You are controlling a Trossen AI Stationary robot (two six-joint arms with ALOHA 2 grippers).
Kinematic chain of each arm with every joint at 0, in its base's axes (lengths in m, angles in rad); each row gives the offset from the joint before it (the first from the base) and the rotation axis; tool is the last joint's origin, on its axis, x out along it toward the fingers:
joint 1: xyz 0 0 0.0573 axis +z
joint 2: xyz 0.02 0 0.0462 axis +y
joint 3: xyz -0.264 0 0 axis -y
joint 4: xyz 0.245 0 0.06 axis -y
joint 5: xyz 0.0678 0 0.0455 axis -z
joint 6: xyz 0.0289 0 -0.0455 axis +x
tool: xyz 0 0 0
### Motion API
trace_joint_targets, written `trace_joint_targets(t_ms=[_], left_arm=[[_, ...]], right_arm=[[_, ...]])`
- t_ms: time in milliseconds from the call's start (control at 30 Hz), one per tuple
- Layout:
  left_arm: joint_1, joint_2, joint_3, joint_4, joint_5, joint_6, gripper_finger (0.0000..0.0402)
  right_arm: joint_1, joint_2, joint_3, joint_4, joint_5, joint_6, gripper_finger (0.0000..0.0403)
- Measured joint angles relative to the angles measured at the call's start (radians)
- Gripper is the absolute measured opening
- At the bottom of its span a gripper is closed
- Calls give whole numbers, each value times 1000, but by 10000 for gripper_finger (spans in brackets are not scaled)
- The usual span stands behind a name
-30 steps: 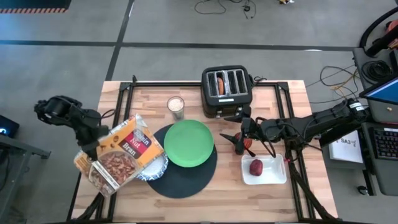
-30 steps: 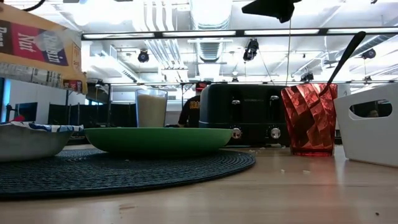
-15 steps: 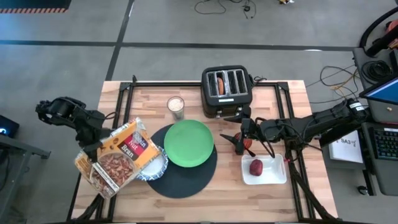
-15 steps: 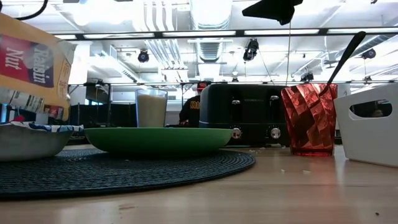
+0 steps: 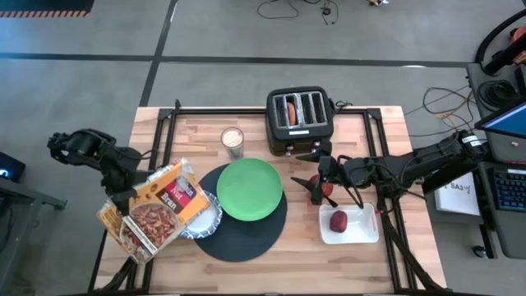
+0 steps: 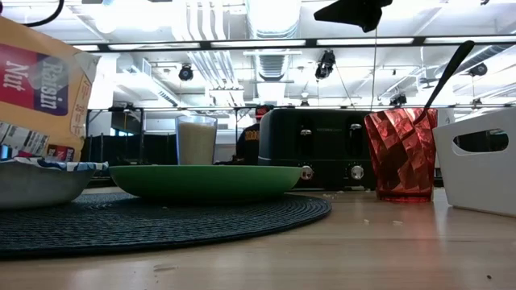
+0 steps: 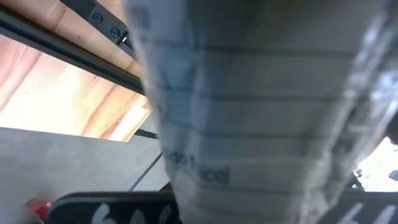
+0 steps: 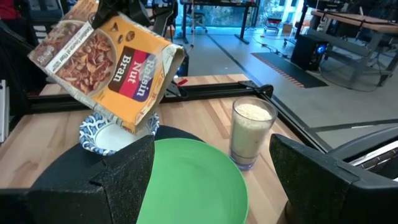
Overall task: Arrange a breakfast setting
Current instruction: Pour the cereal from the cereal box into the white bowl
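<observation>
Since a sec earlier, cereal box [image 5: 153, 210] had swung back toward bench's left edge and tipped further down over blue-and-white patterned bowl [image 5: 207, 219]; nothing else shifted.

Left hand [image 5: 123, 194] was pinched shut on cereal box at its upper end, box tilted w/ lower corner above bowl. Bowl sat on left part of round dark placemat [image 5: 243, 240], rim just beside green plate [image 5: 249, 189], which lay on placemat's upper half. Glass of milk [image 5: 233, 141] stood behind plate, near toaster [image 5: 299, 120]; bagel [image 5: 291, 111] sat in toaster's leftmost slot.

Right of plate, small red cup [image 5: 326, 192] stood on bench [image 5: 370, 140] w/ black spoon [image 6: 445, 72] leaning out of it. Right hand [image 5: 309, 180] hovered above cup, fingers [image 8: 320, 174] spread wide, holding nothing. Dark red fruit [image 5: 339, 220] lay in white tray [image 5: 366, 230] near bench's right-front.
</observation>
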Motion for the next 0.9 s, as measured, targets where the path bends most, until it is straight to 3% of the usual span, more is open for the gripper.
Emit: trace_joint_targets(t_ms=[600,900], left_arm=[[0,69,-2,24,39,10,1],[-2,97,8,68,84,-88,1]], right_arm=[[5,0,0,-7,-2,-11,309],[5,0,0,-11,-26,-39,309]])
